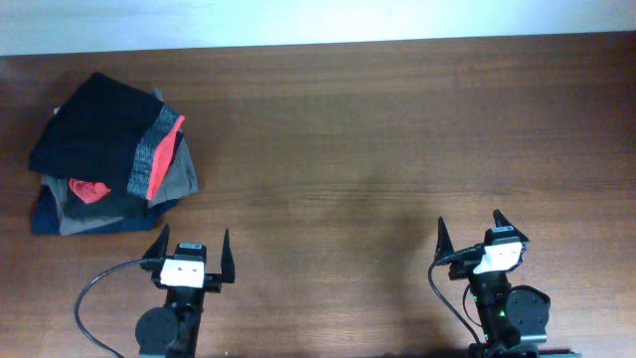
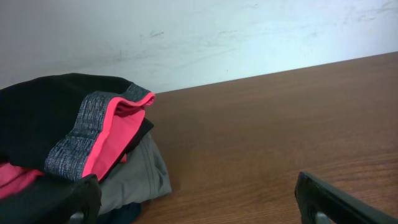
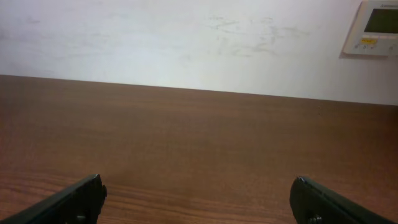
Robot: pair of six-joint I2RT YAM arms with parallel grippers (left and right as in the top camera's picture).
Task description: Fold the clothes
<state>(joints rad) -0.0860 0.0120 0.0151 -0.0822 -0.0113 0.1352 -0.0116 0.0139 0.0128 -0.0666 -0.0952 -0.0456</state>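
The black pants (image 1: 99, 124) lie folded on top of a pile at the table's far left, their grey heathered waistband (image 1: 149, 149) with red-orange edge facing right. In the left wrist view the pants (image 2: 43, 115) fill the left side, waistband (image 2: 78, 140) toward me. My left gripper (image 1: 191, 251) is open and empty near the front edge, just right of and in front of the pile; it shows in its wrist view (image 2: 199, 205). My right gripper (image 1: 470, 231) is open and empty at the front right, over bare wood (image 3: 198, 202).
Under the pants lie a red garment (image 1: 87, 191), a grey garment (image 1: 177, 179) and a navy one (image 1: 55, 217). The wooden table (image 1: 378, 129) runs back to a white wall (image 1: 318, 20). A wall thermostat (image 3: 376, 28) shows in the right wrist view.
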